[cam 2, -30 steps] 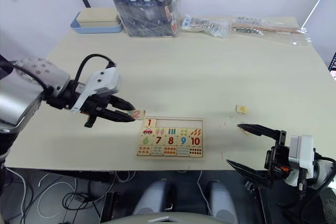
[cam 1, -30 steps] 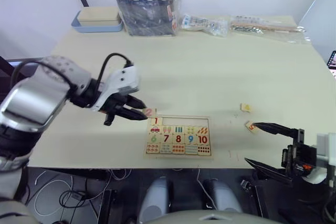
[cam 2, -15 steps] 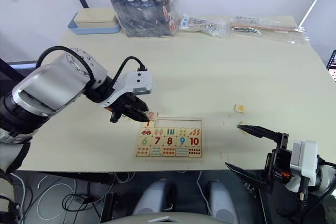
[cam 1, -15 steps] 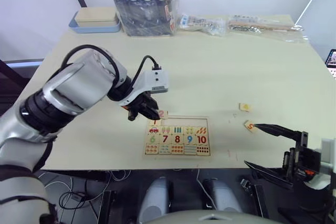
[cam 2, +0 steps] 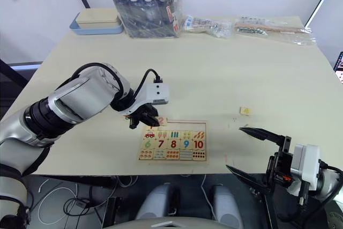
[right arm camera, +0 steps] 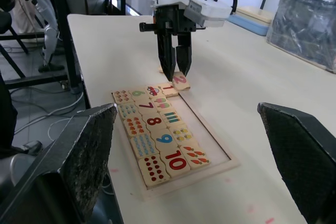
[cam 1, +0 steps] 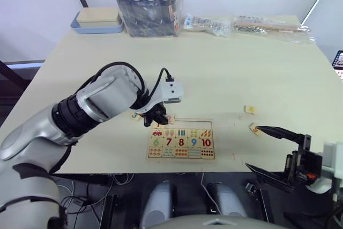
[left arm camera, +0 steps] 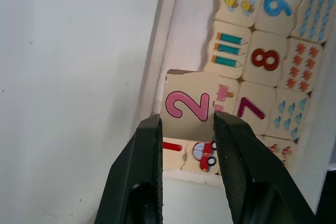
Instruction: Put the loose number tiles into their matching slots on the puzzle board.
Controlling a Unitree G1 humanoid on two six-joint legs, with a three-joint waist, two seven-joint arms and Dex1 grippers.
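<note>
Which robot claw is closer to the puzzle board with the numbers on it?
The left claw. It hangs right over the puzzle board, at its far left corner, pinching the 2 tile. The right claw waits open, off to the board's right.

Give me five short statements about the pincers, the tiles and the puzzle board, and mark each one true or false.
1. The left pincer grips the pink number 2 tile. True.
2. The right pincer is shut on the number 5 tile. False: its fingers stand wide apart and hold nothing; one loose tile lies on the table by its upper fingertip.
3. The 1 tile sits in the puzzle board, in the corner nearest the left pincer. True.
4. The printed squares 7, 8, 9 and 10 are missing from the board. False: they lie in a row on it.
5. Another loose tile lies on the table, away from the board on the robot's right. True.
</note>
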